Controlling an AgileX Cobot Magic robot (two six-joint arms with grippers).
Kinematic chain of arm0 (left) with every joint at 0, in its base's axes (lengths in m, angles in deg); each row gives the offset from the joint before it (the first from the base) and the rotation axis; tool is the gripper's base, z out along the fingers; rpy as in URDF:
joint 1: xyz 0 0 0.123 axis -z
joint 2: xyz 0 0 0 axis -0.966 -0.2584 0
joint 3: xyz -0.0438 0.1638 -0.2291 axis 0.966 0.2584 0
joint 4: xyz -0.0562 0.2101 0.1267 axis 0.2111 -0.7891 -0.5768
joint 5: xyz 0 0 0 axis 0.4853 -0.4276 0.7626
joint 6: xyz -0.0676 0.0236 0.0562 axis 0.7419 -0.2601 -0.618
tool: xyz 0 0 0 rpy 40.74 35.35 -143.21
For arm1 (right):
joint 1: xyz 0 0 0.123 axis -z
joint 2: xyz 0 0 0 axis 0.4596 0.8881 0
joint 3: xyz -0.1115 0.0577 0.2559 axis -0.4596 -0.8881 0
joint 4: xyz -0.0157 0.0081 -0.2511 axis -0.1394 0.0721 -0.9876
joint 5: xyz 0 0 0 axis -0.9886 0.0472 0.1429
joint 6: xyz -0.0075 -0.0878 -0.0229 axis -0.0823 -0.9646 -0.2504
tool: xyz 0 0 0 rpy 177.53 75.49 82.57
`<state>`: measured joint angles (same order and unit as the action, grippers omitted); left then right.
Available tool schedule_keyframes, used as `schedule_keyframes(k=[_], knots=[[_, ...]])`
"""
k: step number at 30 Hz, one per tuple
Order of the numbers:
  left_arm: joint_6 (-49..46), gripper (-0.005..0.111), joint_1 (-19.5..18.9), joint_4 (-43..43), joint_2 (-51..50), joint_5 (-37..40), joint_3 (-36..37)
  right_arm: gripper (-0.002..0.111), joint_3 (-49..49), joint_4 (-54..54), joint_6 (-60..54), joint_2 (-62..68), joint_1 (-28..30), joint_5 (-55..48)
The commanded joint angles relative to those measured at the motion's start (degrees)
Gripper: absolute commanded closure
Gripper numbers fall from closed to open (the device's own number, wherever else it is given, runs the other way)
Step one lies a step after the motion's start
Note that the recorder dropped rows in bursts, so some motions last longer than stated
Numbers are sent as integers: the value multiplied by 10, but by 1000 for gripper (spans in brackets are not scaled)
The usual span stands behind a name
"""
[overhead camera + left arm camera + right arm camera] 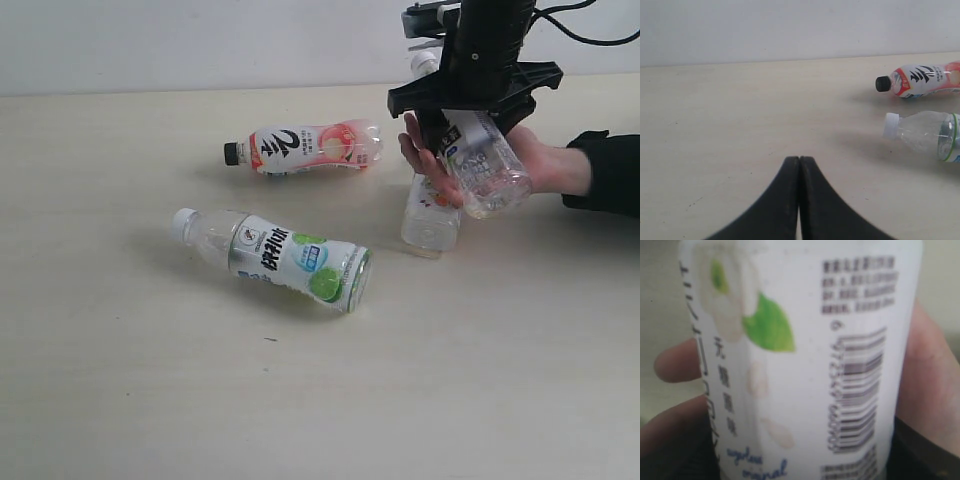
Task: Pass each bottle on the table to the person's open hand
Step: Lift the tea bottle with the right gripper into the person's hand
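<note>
My right gripper (472,122) is shut on a white-labelled bottle (482,160) with blue script and a green leaf (805,365). It holds the bottle tilted just over the person's open hand (545,160), whose fingers (675,362) show behind the bottle. A second clear bottle (430,215) stands on the table (150,380) partly behind that hand. The pink-and-white bottle with the black cap (305,147) (925,80) and the lime-picture bottle (280,257) (925,135) lie on their sides further left. My left gripper (799,161) is shut and empty, high over bare tabletop.
A black sleeve (605,170) enters from the right edge. A pale wall (200,40) runs along the table's far edge. Bare tabletop stretches across the left and the front.
</note>
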<state>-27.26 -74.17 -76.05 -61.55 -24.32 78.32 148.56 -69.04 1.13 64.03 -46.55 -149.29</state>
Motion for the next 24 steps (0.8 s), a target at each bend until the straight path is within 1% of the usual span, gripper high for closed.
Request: schedule_keyframes(k=[1,4,9,11,12,13,14,15,16,18,22,24], knots=[[2,104,-1,-2,3,-4,2,103,4,-14,2,-1,3,2],[2,104,-1,-2,3,-4,2,94,4,-17,2,-1,3,2],[2,104,-1,-2,3,-4,2,73,4,-17,2,-1,3,2],[2,104,-1,-2,3,-4,2,64,4,-17,2,-1,3,2],[2,104,-1,-2,3,-4,2,56,4,-17,-2,-1,3,2],[2,104,-1,-2,3,-4,2,52,4,-17,-2,-1,3,2],[2,104,-1,-2,3,-4,2,45,4,-17,-2,-1,3,2],[2,104,-1,-2,3,-4,2,41,4,-17,-7,-1,3,2],[2,104,-1,-2,3,-4,2,36,4,-17,-13,-1,2,2],[2,104,-1,-2,3,-4,2,31,4,-17,-13,-1,2,2],[2,104,-1,-2,3,-4,2,26,4,-19,-13,-1,2,2],[2,104,-1,-2,3,-4,2,21,4,-33,-13,-1,2,2]])
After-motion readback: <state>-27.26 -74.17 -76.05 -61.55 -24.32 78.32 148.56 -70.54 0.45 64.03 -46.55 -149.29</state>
